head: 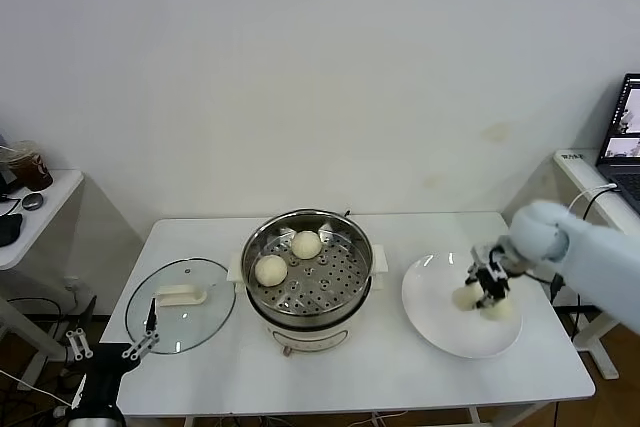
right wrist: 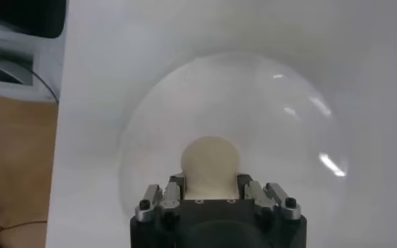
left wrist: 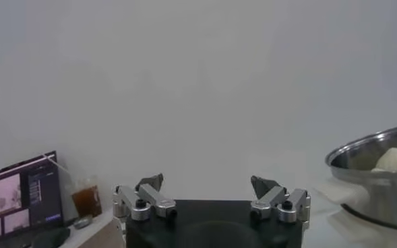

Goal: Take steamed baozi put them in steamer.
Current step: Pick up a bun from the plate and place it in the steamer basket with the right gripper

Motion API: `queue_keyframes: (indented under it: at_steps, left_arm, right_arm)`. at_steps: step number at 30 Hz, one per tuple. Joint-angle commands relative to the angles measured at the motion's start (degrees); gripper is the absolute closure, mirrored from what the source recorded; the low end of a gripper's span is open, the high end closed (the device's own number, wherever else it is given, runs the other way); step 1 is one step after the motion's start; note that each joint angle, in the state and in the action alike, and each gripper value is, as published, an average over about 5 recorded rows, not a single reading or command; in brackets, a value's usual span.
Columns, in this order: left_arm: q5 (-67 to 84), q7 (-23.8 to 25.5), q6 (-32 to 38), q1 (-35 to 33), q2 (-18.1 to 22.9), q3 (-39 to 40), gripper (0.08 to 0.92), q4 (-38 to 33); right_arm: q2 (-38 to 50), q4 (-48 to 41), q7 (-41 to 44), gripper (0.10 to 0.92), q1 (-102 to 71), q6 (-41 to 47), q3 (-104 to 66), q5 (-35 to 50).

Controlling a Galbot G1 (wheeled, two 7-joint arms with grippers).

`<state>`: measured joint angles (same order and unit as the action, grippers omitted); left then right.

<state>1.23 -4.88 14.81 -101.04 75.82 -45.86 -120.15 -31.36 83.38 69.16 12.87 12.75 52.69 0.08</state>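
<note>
The steamer (head: 258, 237) stands mid-table with two steamed baozi (head: 271, 269) (head: 306, 244) on its perforated floor. On the white plate (head: 435, 287) to its right, my right gripper (head: 488, 287) is down over two more baozi (head: 465, 297) (head: 497, 309). In the right wrist view the right gripper (right wrist: 209, 180) is shut on one baozi (right wrist: 209, 158), a finger pressed on each side, with the plate (right wrist: 265, 114) beneath. My left gripper (head: 140, 342) is parked high off the table's front left corner, and the left wrist view shows the left gripper (left wrist: 208, 183) open and empty, with the steamer (left wrist: 367, 151) off to the side.
A glass lid (head: 180, 305) with a cream handle lies left of the steamer. A laptop (head: 625, 137) sits on a side desk at the right. At the far left another desk carries a drink cup (head: 30, 165).
</note>
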Motion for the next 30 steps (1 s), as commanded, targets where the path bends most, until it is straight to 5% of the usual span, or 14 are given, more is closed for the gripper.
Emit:
queue_keyframes:
  at_steps: [1,14,30]
  left_arm:
    - [0.1,0.0,0.0,0.3,-0.2,0.1,0.177,-0.1]
    - [0.1,-0.1,0.1,0.4,-0.1,-0.3,0.177,0.0]
    - [0.3,-0.2,0.2,0.2,0.5,-2.3,0.177,0.1]
  right_arm:
    - [-6.7,0.1,4.3,0.549,25.4,-4.6,8.7,11.4]
    - [-30.9,3.1,-5.6,0.534,27.6,-22.5,21.6,17.2]
    - [-42.0,-1.8,-9.2,0.519,20.0,-41.1,25.8,-2.1]
